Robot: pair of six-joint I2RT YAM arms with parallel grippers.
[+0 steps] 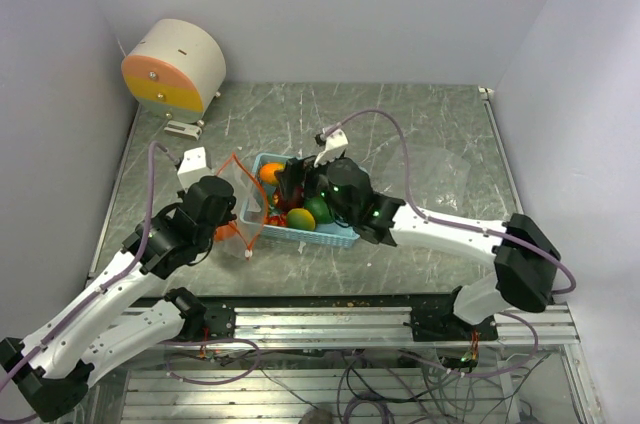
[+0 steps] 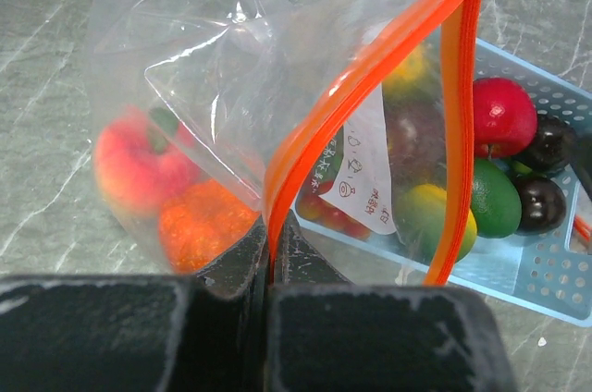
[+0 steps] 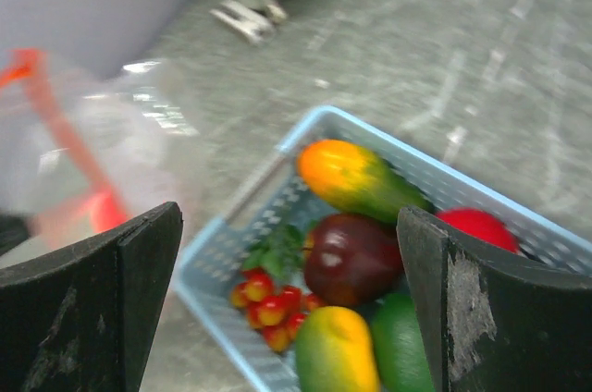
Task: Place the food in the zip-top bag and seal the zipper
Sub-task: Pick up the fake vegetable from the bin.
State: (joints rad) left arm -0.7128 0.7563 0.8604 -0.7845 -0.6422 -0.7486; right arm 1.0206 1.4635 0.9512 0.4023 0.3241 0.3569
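Note:
My left gripper [image 2: 273, 258] is shut on the orange zipper rim of the clear zip-top bag [image 2: 213, 78], holding its mouth open towards the basket. Inside the bag lie a peach [image 2: 134, 165] and an orange piece [image 2: 199, 221]. More food sits in the light blue basket [image 2: 555, 272]: a red apple [image 2: 502, 115], a green piece [image 2: 495, 198] and dark purple pieces [image 2: 541, 202]. My right gripper [image 3: 289, 221] hangs open above the basket [image 3: 217, 263], over a dark red-purple piece [image 3: 356, 258], an orange-green piece [image 3: 356, 179] and a yellow-green piece [image 3: 338, 350]. Nothing is between its fingers.
A white drum with an orange and yellow face [image 1: 175, 69] stands at the back left. A faint clear sheet [image 1: 437, 169] lies right of the basket [image 1: 335, 237]. Walls close in both sides, and a metal rail [image 1: 350, 319] runs along the near edge.

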